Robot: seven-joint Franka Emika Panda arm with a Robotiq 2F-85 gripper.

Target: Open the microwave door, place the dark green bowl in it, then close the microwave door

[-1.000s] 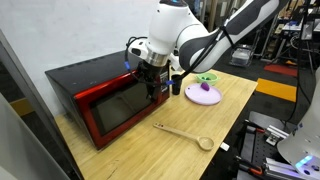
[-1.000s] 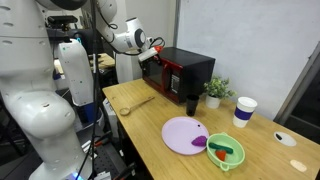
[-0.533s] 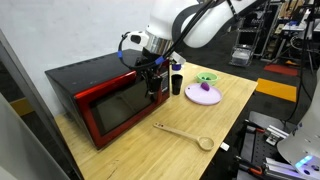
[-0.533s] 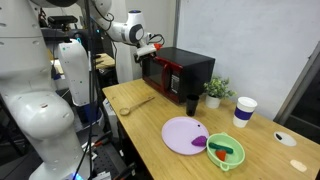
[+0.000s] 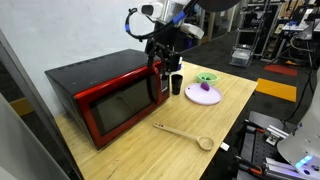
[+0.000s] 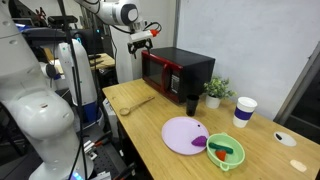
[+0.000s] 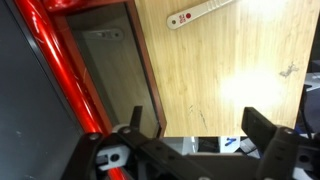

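Red microwave door (image 5: 118, 108) looks shut; our claw (image 5: 161, 52), wide and empty, has lifted clear above the microwave (image 5: 90, 72), so we judge the closing done.

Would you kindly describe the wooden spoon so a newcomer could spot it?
Find the red microwave on the wooden table. The wooden spoon lies flat in front of it. It alone is long and slender; the nearby lavender plate is round.

Light wooden table (image 5: 232, 104), white wall (image 6: 240, 40) behind
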